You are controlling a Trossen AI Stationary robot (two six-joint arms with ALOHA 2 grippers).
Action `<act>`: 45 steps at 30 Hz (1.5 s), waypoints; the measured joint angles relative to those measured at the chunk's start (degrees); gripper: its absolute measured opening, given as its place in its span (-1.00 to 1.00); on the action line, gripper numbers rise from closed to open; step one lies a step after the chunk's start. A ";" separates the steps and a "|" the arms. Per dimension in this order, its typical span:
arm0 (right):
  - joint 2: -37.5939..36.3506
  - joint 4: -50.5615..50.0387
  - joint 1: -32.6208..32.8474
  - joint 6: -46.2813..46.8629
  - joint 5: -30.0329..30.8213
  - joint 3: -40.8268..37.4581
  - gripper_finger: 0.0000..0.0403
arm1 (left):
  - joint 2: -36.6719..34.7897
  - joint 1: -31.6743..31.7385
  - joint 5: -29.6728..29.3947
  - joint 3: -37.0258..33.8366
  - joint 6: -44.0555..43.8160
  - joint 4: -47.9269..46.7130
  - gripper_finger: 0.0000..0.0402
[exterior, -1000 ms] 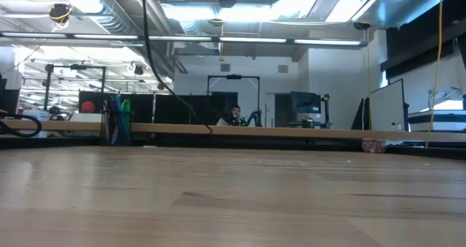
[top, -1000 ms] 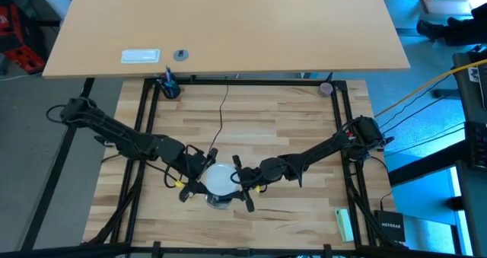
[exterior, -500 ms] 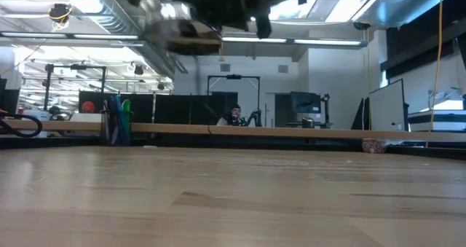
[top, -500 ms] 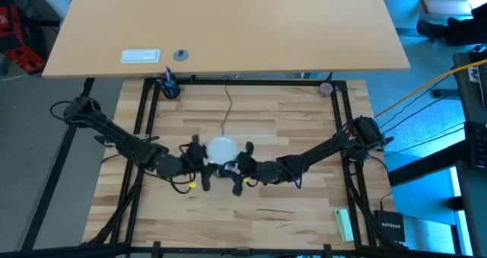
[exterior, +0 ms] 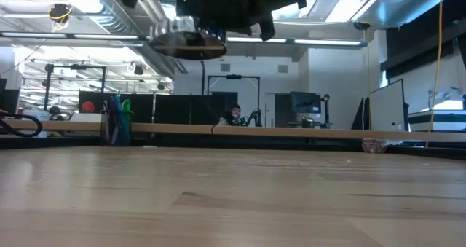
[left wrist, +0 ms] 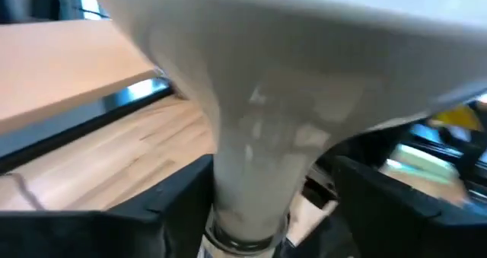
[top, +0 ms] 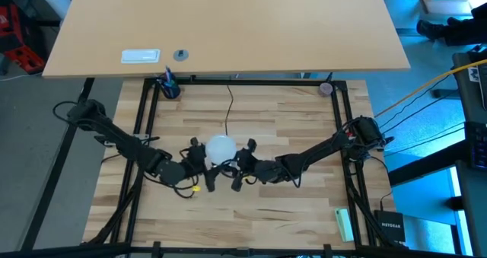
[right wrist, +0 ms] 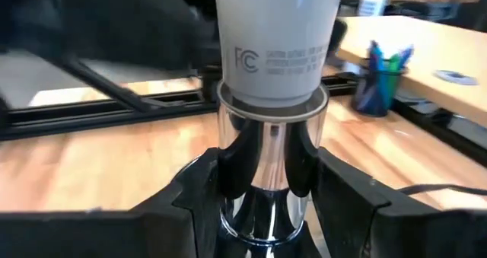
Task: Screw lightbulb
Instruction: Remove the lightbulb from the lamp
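Note:
The matte white lightbulb (top: 221,147) is held up between both grippers over the middle of the wooden table (top: 304,121). Its neck (right wrist: 275,56) stands in the top of the silver socket (right wrist: 266,167). A thin black cord (top: 227,109) runs from under the bulb toward the far edge. My left gripper (top: 202,167) is open around the bulb, on its left. My right gripper (top: 240,170) is shut on the socket, on its right. In the low view the socket's underside (exterior: 188,43) hangs high above the tabletop. My left gripper has the bulb's narrow neck (left wrist: 251,159) between its two fingers, just above the metal thread; one finger (left wrist: 163,208) stands on each side. It comes level from the table's left. The bulb is upright, globe up, clear of the table. My right gripper pinches the silver socket's round wall (right wrist: 262,174) between its two fingers (right wrist: 199,201), below the rim where the bulb's neck enters. It comes level from the table's right. The socket is upright and lifted clear of the table.
A cup of pens (top: 168,87) and a small round thing (top: 326,88) stand at the far corners inside the black frame. A green block (top: 345,224) lies at the near right. A second tabletop (top: 228,30) lies beyond, with a white box (top: 141,56).
Both grippers have carried the bulb and socket together from near the front edge toward the table's far edge, and the socket's underside has come into the low view. In the last half second they have stayed almost still. The bulb stays upright.

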 joint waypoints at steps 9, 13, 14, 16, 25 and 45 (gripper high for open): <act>-0.02 7.97 0.06 -4.54 -23.51 0.04 -0.16 | -13.65 -2.51 24.90 0.00 0.52 -14.07 0.34; -0.08 11.58 0.06 -4.63 -32.92 0.04 -0.16 | -14.55 -0.03 34.21 0.00 5.26 -11.82 0.32; -0.08 11.65 0.10 -4.42 -33.44 0.04 -0.16 | -14.13 0.88 36.85 0.00 6.56 -10.64 0.32; -0.08 11.55 0.10 -4.38 -34.77 0.04 -0.16 | -12.33 3.01 40.73 0.07 8.82 -7.78 0.32; -0.08 10.73 0.08 -4.35 -35.51 0.04 -0.16 | -7.04 9.63 59.49 -0.02 8.00 2.23 0.31; 0.01 0.39 0.12 2.10 0.79 -0.08 -0.16 | 1.42 2.61 -1.41 0.15 -2.13 1.25 -0.28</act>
